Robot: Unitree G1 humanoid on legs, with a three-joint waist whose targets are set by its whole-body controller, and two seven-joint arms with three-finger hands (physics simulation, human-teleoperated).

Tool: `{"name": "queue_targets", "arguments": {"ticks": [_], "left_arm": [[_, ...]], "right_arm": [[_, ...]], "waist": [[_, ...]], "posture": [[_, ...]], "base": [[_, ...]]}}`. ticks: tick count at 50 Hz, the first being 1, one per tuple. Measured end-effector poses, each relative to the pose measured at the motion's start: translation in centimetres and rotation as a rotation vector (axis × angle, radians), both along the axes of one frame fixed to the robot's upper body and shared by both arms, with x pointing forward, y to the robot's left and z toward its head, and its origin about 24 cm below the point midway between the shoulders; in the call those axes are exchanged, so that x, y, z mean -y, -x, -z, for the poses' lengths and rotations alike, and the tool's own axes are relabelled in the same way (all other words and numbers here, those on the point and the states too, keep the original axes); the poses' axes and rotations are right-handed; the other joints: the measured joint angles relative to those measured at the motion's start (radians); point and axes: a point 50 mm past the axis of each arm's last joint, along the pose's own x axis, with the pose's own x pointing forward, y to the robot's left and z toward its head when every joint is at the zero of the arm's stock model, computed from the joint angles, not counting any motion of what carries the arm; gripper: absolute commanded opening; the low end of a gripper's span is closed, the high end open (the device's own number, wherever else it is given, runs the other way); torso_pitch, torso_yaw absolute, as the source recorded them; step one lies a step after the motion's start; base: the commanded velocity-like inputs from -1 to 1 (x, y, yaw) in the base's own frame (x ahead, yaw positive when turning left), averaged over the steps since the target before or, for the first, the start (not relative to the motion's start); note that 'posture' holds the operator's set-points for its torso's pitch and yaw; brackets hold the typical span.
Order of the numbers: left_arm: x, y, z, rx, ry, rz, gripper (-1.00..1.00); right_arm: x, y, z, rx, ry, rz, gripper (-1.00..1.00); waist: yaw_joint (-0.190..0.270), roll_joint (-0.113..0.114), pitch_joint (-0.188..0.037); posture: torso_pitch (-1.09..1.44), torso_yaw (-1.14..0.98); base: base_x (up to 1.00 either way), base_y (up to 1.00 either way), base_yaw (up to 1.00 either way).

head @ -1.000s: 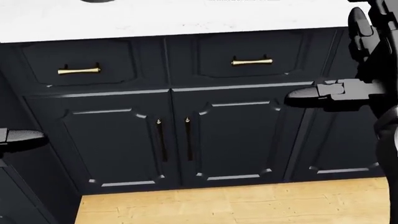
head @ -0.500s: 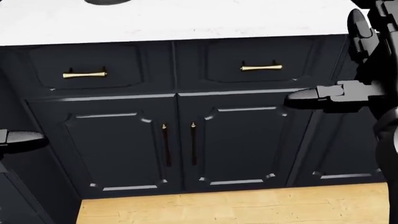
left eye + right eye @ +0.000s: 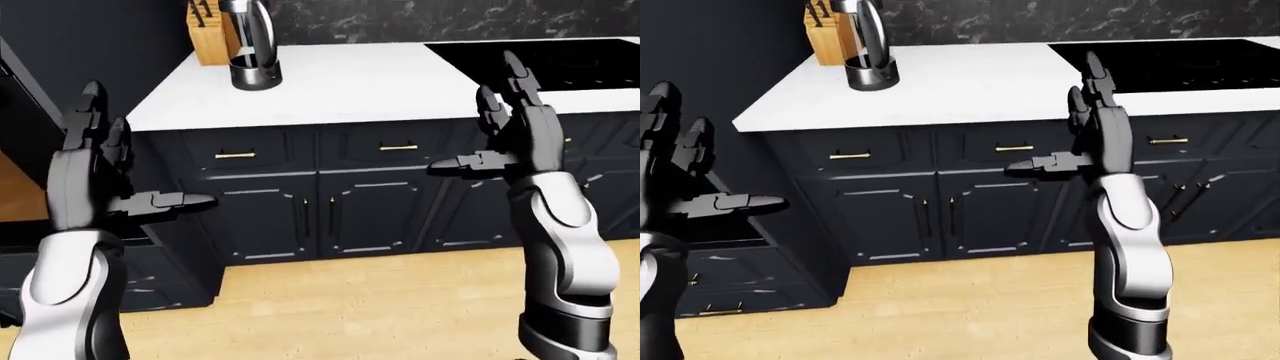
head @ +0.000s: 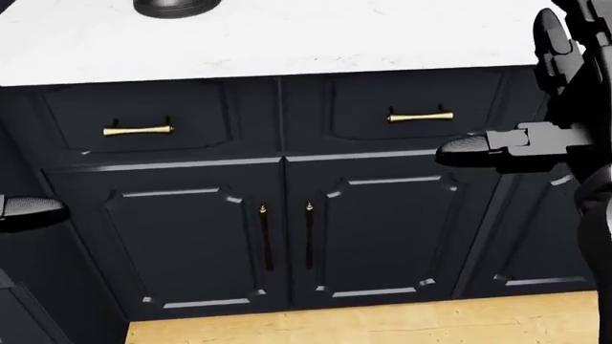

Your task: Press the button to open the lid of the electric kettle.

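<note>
While your left hand (image 3: 95, 169) and right hand (image 3: 520, 139) hung spread and empty, the electric kettle (image 3: 252, 45) stood on the white counter (image 3: 400, 82), beside the knife block (image 3: 212, 34), well beyond dark cabinets (image 3: 330, 202).

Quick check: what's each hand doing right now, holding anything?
Left hand: open, fingers spread, holding nothing.
Right hand: open, fingers spread, holding nothing.

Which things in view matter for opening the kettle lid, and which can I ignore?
For the job:
- electric kettle, on the white counter
- left hand and right hand, both open and empty

Just there:
- knife block, beside the kettle
- black cooktop
- dark cabinet doors and gold drawer handles
- wood floor
</note>
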Motion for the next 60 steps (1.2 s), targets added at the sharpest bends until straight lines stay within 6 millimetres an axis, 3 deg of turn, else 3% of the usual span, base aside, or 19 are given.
{"name": "queue_targets", "arguments": {"ticks": [3,5,9,11,16,21,23,25,28,30,34,36,41,47,49,51,55,60], "left_arm": [[0.3,-0.3,0.4,-0.029,0.006,0.023,1.0],[0.1,-0.2,0.3,-0.027,0.006,0.019,1.0],[0.1,0.1,-0.3,0.006,-0.004,0.008,1.0],[0.1,0.1,-0.4,0.014,-0.008,0.007,1.0],[-0.6,0.1,0.1,-0.021,0.005,-0.029,1.0],[-0.3,0.1,-0.4,0.003,-0.005,-0.019,1.0],[-0.3,0.1,-0.5,0.007,-0.006,-0.017,1.0],[0.0,0.0,-0.2,0.0,0.003,-0.001,1.0],[0.3,-0.3,0.2,-0.029,0.009,0.023,1.0],[0.2,-0.3,0.1,-0.024,0.008,0.02,1.0],[0.1,0.0,-0.4,0.01,-0.003,0.008,1.0],[0.1,0.1,-0.5,0.016,-0.005,0.007,1.0],[-0.6,-0.1,0.2,-0.028,0.01,-0.027,1.0],[-0.3,0.1,-0.3,0.0,-0.003,-0.015,1.0],[-0.3,0.1,-0.4,0.006,-0.005,-0.015,1.0],[0.1,0.0,-0.2,0.0,0.002,0.001,1.0],[0.3,-0.2,0.3,-0.032,0.009,0.023,1.0],[0.2,0.1,-0.4,0.006,-0.003,0.009,1.0]], "right_arm": [[0.5,-0.1,0.8,-0.038,-0.011,0.024,1.0],[0.4,-0.2,0.8,-0.044,-0.01,0.025,1.0],[0.2,0.0,0.1,-0.012,-0.003,0.014,1.0],[0.1,0.0,-0.1,-0.003,0.0,0.009,1.0],[-0.6,-0.4,0.9,-0.05,-0.007,-0.029,1.0],[-0.3,-0.2,0.1,-0.02,-0.005,-0.013,1.0],[-0.3,-0.1,-0.3,-0.002,-0.002,-0.011,1.0],[0.0,0.0,-0.3,0.001,0.0,0.002,1.0],[0.4,-0.2,0.4,-0.034,-0.007,0.023,1.0],[0.3,-0.2,0.4,-0.037,-0.004,0.022,1.0],[0.1,0.0,-0.2,-0.005,0.003,0.012,1.0],[0.0,-0.1,-0.3,0.0,0.005,0.009,1.0],[-0.8,-0.4,0.7,-0.047,-0.002,-0.029,1.0],[-0.4,-0.1,-0.3,-0.003,0.003,-0.011,1.0],[-0.4,0.0,-0.6,0.01,0.005,-0.011,1.0],[-0.1,0.1,-0.5,0.008,0.005,0.001,1.0],[0.3,-0.1,0.5,-0.041,-0.006,0.025,1.0],[0.1,0.0,-0.3,-0.006,0.002,0.014,1.0]], "waist": [[-0.007,-0.003,0.0],[-0.006,0.01,-0.002],[-0.01,0.067,0.007],[-0.01,0.113,-0.004],[0.012,0.092,-0.003],[0.013,0.025,0.002],[0.014,-0.012,-0.003],[-0.002,0.003,0.0],[-0.01,-0.004,-0.003],[-0.008,0.009,-0.005],[-0.012,0.065,0.004],[-0.013,0.111,-0.004],[0.011,0.092,-0.001],[0.013,0.021,0.0],[0.015,-0.015,-0.004],[-0.002,0.001,0.0],[-0.009,0.002,-0.004],[-0.012,0.067,0.006]], "posture": [[0.0,0.0],[0.0,0.0],[0.0,0.0],[0.0,0.0],[0.0,0.0],[0.0,0.0],[0.0,0.0],[0.0,0.0],[0.0,0.0],[0.0,0.0],[0.0,0.0],[0.0,0.0],[0.0,0.0],[0.0,0.0],[0.0,0.0],[0.0,0.0],[0.0,0.0],[0.0,0.0]], "base": [[0.15,0.09,0.0],[0.14,0.09,0.0],[0.15,0.08,0.0],[0.14,0.09,0.0],[0.14,0.12,0.0],[0.14,0.13,0.0],[0.15,0.12,0.0],[0.13,0.14,0.0],[0.14,0.13,0.0],[0.14,0.14,0.0],[0.14,0.13,0.0],[0.14,0.13,0.0],[0.14,0.13,0.0],[0.14,0.13,0.0],[0.14,0.14,0.0],[0.14,0.13,0.0],[0.14,0.13,0.0],[0.15,0.13,0.0]]}}
